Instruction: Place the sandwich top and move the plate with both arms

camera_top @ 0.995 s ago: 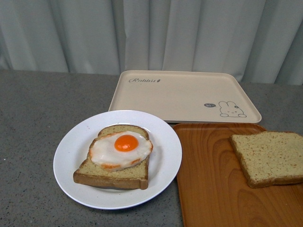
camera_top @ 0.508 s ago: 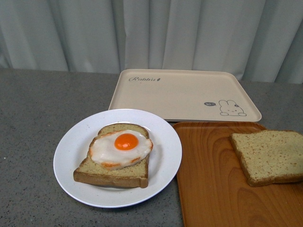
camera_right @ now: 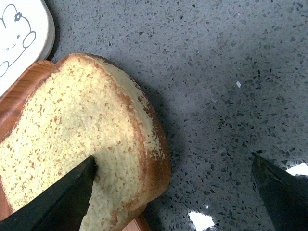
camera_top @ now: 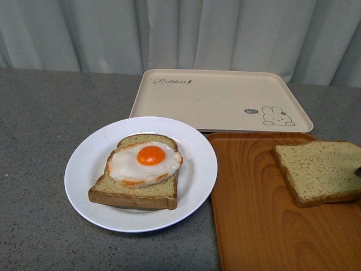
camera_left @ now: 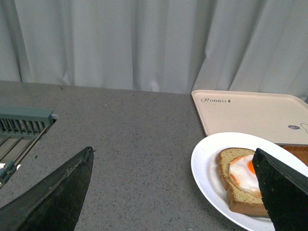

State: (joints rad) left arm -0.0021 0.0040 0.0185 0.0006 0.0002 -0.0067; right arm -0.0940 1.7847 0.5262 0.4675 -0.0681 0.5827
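Observation:
The sandwich top (camera_top: 318, 172), a plain speckled slice, lies on the orange wood-grain tray (camera_top: 254, 226) at the right. In the right wrist view the slice (camera_right: 72, 125) overhangs the tray's corner. My right gripper (camera_right: 173, 159) is open. One finger is over the slice and the other over the grey table, so the jaws straddle its crust edge. Its tip (camera_top: 357, 171) shows at the front view's right edge. The white plate (camera_top: 84, 180) holds a bread slice with a fried egg (camera_top: 141, 169). My left gripper (camera_left: 172, 150) is open and empty over the table beside the plate (camera_left: 207, 168).
A beige rabbit-print tray (camera_top: 220, 101) lies behind the plate and the orange tray. Grey curtains hang along the back. In the left wrist view a grey slatted rack (camera_left: 24, 125) stands at the table's far side from the plate.
Everything sits a little higher in the front view than before. A dark gripper tip has come into view at the right edge beside the plain slice. The food and trays have not moved.

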